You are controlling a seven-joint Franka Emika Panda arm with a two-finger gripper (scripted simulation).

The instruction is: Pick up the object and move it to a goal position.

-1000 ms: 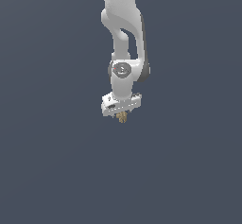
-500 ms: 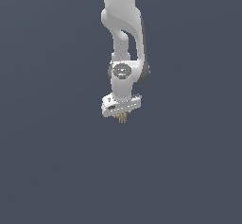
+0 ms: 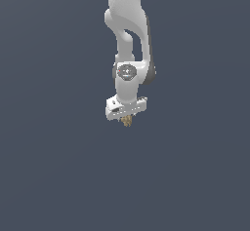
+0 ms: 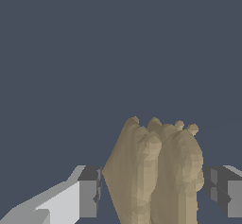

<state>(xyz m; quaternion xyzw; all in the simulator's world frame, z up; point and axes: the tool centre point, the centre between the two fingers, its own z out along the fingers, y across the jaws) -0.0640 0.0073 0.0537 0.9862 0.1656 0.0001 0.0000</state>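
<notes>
One item: object point(image 4: 153, 171), tan-brown, knobbly.
Location: held between the fingers point(image 4: 88, 192) of the gripper point(image 3: 127, 120), below the white arm point(image 3: 128, 40).
Jaws: clamped on the object from both sides.
Surroundings: plain grey-blue backdrop point(image 3: 49, 127).

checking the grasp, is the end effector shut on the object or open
Shut on the object: in the wrist view both fingers press its sides, end effector holding it.

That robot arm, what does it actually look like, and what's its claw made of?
The arm is glossy white, built of rounded, bulging segments, with a grey round cap on the joint near its end. No cables show. The claw has a boxy white body; the wrist view shows blocky fingers, white-grey with dark grey tips.
</notes>
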